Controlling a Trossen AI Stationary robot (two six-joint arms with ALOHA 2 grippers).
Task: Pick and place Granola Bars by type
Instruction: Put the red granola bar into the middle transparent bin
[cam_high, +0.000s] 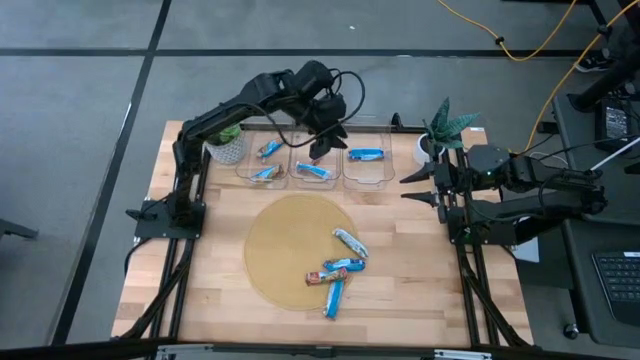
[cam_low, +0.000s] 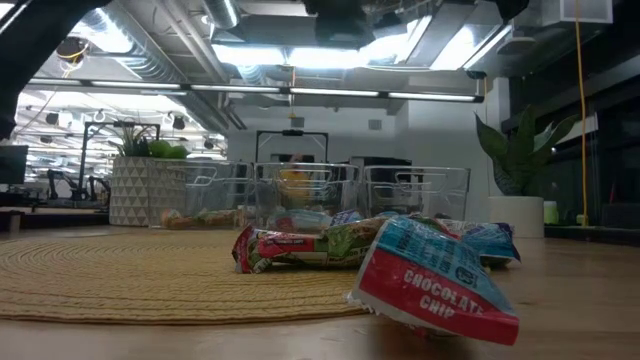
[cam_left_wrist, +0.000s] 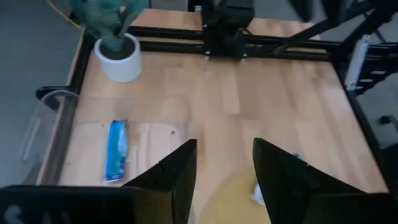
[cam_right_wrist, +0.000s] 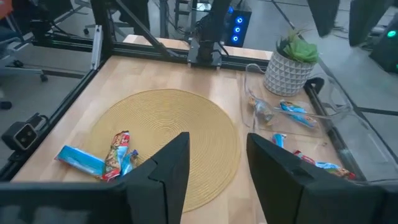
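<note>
Several blue wrapped granola bars lie flat in three clear bins along the far edge: two in the left bin (cam_high: 263, 162), two in the middle bin (cam_high: 313, 171), one in the right bin (cam_high: 366, 155). More bars lie on the round woven mat (cam_high: 285, 225): a pale one (cam_high: 350, 242), a red-brown one (cam_high: 335, 270), two blue ones (cam_high: 334, 297). My left gripper (cam_high: 318, 152) (cam_left_wrist: 224, 146) hovers open above the middle bin, holding nothing. My right gripper (cam_high: 408, 186) (cam_right_wrist: 217, 140) waits open near the table's right side.
A green plant in a patterned pot (cam_high: 226, 142) stands left of the bins, and a leafy plant in a white pot (cam_high: 436, 140) stands to their right. Black frame rails run along the table's left and right edges. Bare wood surrounds the mat.
</note>
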